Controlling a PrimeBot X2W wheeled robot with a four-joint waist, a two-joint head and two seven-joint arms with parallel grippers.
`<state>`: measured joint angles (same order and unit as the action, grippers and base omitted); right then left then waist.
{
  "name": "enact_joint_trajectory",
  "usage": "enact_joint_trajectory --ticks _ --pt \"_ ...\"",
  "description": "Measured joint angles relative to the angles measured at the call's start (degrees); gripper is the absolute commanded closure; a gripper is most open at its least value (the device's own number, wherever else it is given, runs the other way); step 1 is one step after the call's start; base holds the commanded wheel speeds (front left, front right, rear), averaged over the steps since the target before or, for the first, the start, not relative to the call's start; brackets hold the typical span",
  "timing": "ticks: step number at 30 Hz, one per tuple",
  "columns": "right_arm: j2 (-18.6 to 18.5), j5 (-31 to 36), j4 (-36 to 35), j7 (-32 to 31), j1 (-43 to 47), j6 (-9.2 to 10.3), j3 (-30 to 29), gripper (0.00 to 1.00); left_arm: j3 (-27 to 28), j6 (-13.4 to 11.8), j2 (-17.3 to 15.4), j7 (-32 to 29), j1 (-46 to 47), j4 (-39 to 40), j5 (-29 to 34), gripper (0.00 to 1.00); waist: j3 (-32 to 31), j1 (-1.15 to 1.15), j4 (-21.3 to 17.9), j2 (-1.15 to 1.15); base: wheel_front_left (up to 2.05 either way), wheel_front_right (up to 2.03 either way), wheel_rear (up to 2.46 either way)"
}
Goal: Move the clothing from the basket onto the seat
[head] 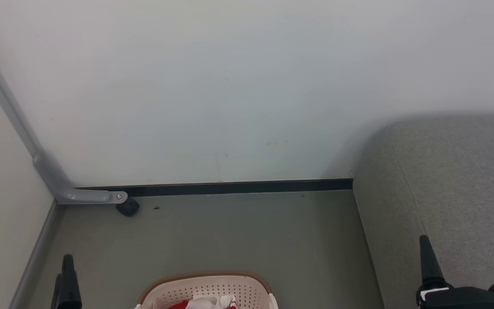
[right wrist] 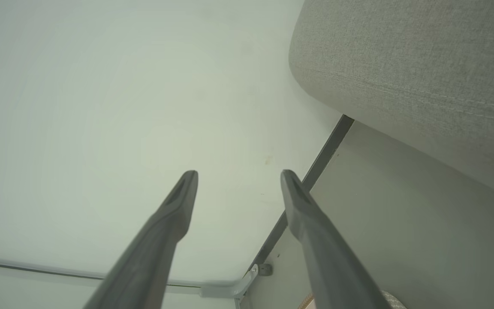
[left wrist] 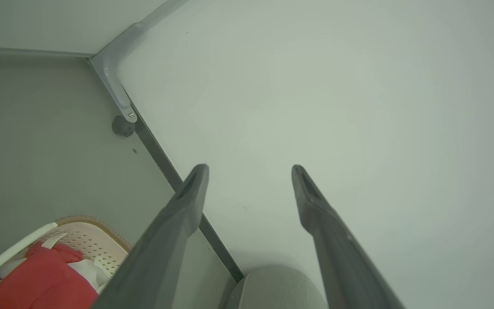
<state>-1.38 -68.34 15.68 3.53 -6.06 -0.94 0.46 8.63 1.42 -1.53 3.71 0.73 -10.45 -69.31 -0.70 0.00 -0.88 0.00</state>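
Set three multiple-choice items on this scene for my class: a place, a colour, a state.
1. Where is the basket? A. on the floor beside the seat B. on the seat C. on a table
2. What colour is most of the clothing? A. blue B. red C. black
3. How is the left gripper? A. shut on clothing B. shut on the basket C. open, empty
1 A: floor surrounds it. 2 B: red fabric lies in it. 3 C: its fingers stand apart, nothing between.
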Motion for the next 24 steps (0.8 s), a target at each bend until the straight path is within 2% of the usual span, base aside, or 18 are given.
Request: enact_joint_trajectory --ticks 13,24 --pt "-0.2 12.8 -1.43 2.48 -1.85 1.44 3.67 0.0 -3.1 -2.46 -0.12 2.5 -0.04 5.48 16.66 0.0 0.05 0.0 -0.4 0.0 0.0 0.0 0.0" --pt "-0.79 23.99 -1.26 4.76 -3.09 1.43 7.32 0.0 -5.37 -3.72 -0.23 4.67 -0.24 7.71 31.76 0.0 0.09 0.0 -0.9 0.0 0.0 0.0 0.0"
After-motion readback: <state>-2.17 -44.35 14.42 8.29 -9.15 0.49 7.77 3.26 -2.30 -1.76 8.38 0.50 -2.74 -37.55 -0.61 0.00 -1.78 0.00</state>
